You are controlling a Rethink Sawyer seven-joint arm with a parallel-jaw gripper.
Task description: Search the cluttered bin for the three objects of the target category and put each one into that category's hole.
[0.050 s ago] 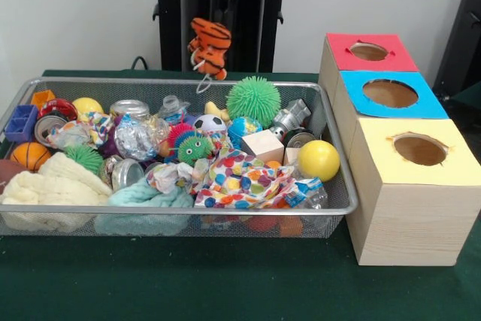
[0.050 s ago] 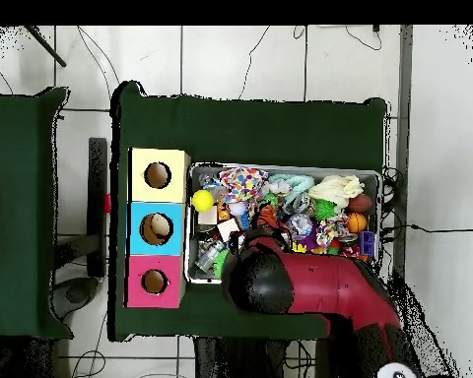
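A striped orange tiger plush (image 1: 209, 46) hangs in the air above the far side of the wire mesh bin (image 1: 180, 80). My gripper (image 1: 211, 22) comes down from the red arm and is shut on the top of the plush. To the right of the bin stands a row of wooden boxes with round holes: a red-topped one (image 1: 368, 51), a blue-topped one (image 1: 389, 93) and a yellow-topped one (image 1: 419, 149). In the overhead view the arm (image 2: 280, 281) covers the gripper, but some of the plush shows past its edge.
The bin holds a green spiky ball (image 1: 254, 100), a yellow ball (image 1: 319, 159), a small soccer ball (image 1: 208, 124), a wooden cube (image 1: 262, 145), metal cans, cloths, a basketball (image 1: 30, 155) and a blue block (image 1: 21, 122). Green cloth covers the table (image 1: 225, 283).
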